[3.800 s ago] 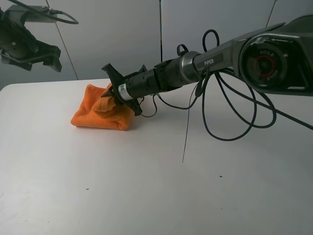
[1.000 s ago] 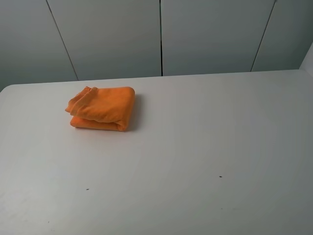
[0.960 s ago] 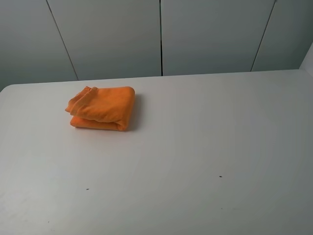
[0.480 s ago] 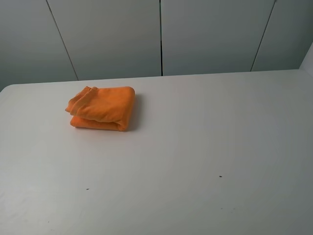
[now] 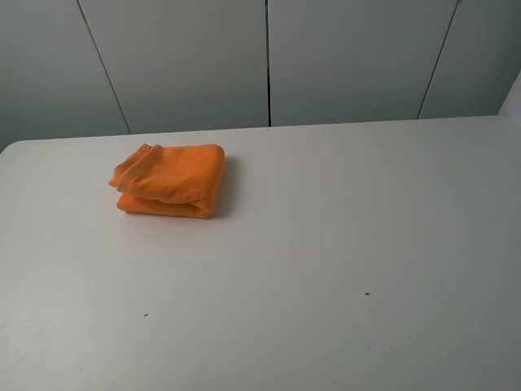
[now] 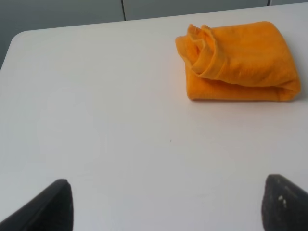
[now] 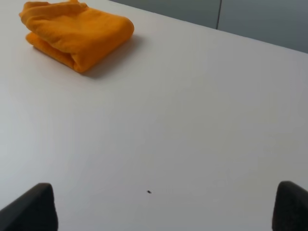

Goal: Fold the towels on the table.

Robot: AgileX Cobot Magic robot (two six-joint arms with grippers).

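Note:
One bright orange towel [image 5: 169, 179] lies folded into a compact bundle at the far left of the white table [image 5: 326, 244]; it also shows as the towel [image 6: 238, 60] in the left wrist view and the towel [image 7: 77, 31] in the right wrist view. Neither arm appears in the exterior high view. My left gripper [image 6: 166, 207] is open, its dark fingertips [image 6: 53, 204] wide apart above bare table, well short of the towel. My right gripper [image 7: 163, 207] is open too, fingertips [image 7: 33, 207] spread over the table, far from the towel. Nothing is held.
Grey wall panels [image 5: 269, 57] stand behind the table's far edge. A few tiny dark specks [image 5: 366, 294] dot the table top. The table's rounded far-left corner [image 6: 21, 36] shows in the left wrist view.
Nearly four seconds ago the right arm reached over the towel and the left gripper hung at the upper left; both have since withdrawn from the exterior view. Nothing moved over the last second.

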